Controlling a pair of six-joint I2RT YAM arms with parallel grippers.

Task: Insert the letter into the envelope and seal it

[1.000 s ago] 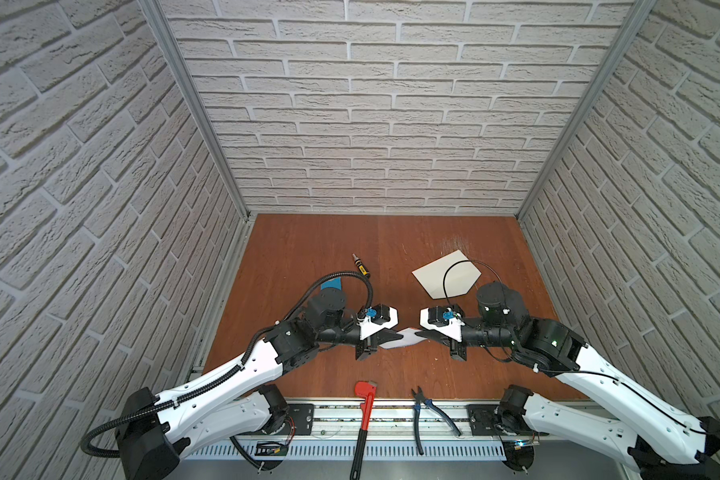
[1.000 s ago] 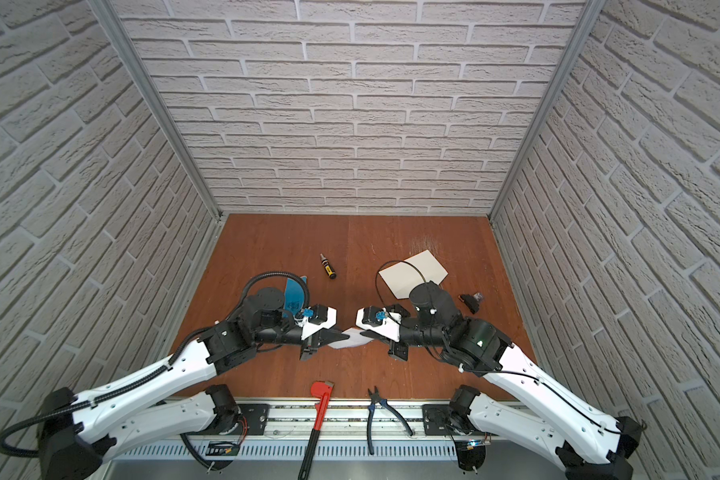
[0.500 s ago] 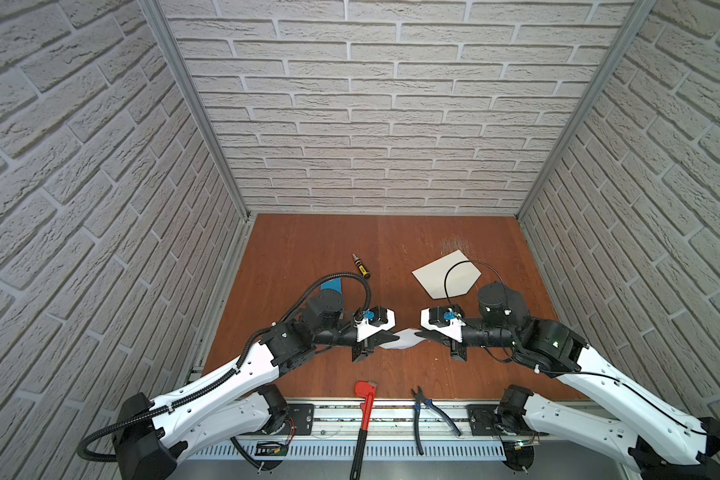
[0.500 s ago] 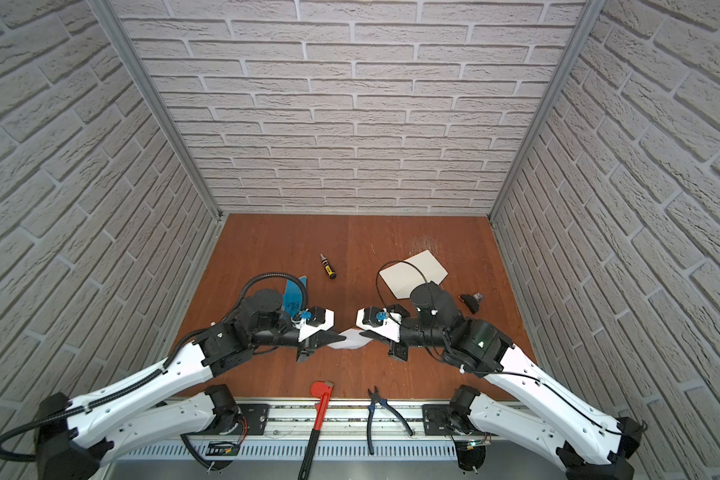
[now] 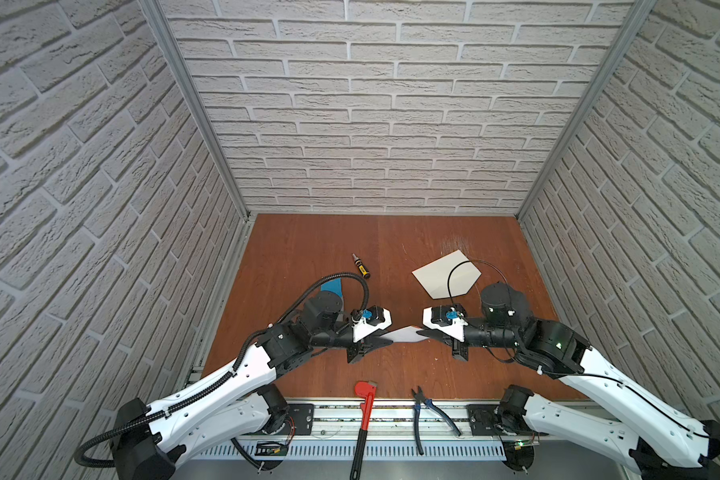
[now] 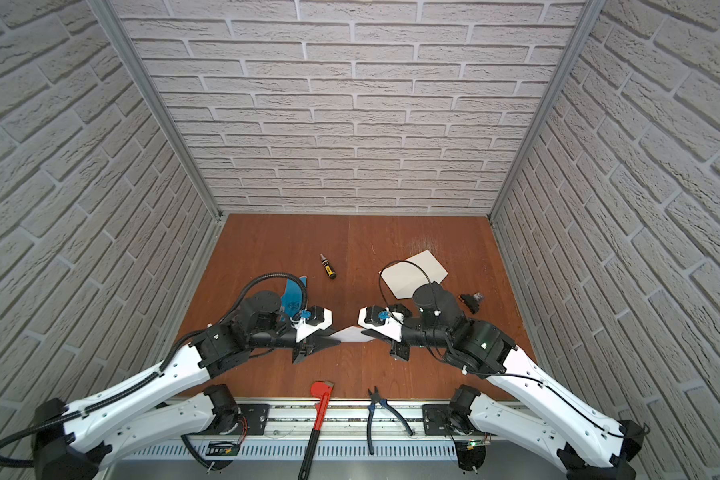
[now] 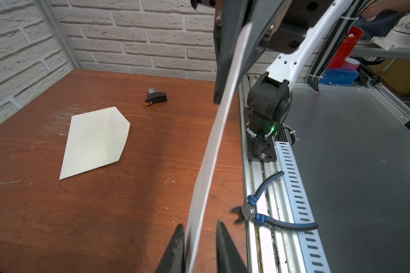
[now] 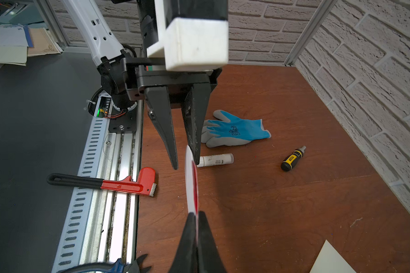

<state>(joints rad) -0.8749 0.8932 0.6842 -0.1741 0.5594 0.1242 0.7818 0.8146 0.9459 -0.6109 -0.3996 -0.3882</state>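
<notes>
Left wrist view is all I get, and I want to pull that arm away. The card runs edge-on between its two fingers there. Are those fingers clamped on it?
Observer: No. In the right wrist view the left gripper has its jaws apart; the letter lies close to one finger, clear of the other.
Operator: Anything lying on that arm's side?
Observer: A blue and grey glove, with a white tube beside it.
Operator: And near the front?
Observer: A red pipe wrench lies across the metal rail.

The wooden table [image 5: 308,249] bears envelope [image 5: 437,276], glove [image 8: 232,131], screwdriver [image 5: 361,266], tube [image 8: 214,160], black part [image 7: 155,97].
</notes>
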